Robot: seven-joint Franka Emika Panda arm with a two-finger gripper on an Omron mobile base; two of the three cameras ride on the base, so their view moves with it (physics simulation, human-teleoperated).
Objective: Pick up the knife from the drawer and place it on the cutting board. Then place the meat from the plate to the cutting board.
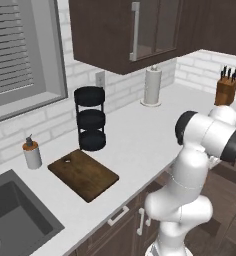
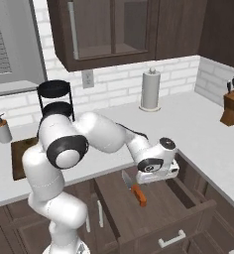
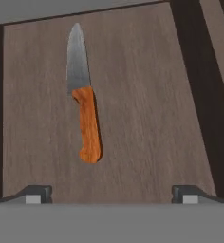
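The drawer (image 2: pixel 120 211) stands pulled open below the counter. On its wooden floor (image 3: pixel 147 118) lies the knife (image 2: pixel 134 188), a grey blade with a short orange handle (image 3: pixel 89 128). My gripper (image 2: pixel 157 178) hangs over the drawer just right of the knife, pointing down. In the hand view my gripper (image 3: pixel 111 195) is open, its fingertips (image 3: pixel 35 194) wide apart and nothing between them; the knife (image 3: pixel 83 99) lies ahead, left of centre. The dark cutting board (image 1: pixel 83 174) lies bare on the counter near the sink, its edge (image 2: pixel 20 158) behind my arm. The meat and the plate are out of view.
A sink (image 1: pixel 15 210) is left of the board, with a soap dispenser (image 1: pixel 32 152) behind it. A black tiered rack (image 1: pixel 91 119), a paper towel roll (image 1: pixel 152 86) and a knife block (image 1: pixel 226 87) stand along the wall. Upper cabinets (image 1: pixel 130 30) overhang the counter.
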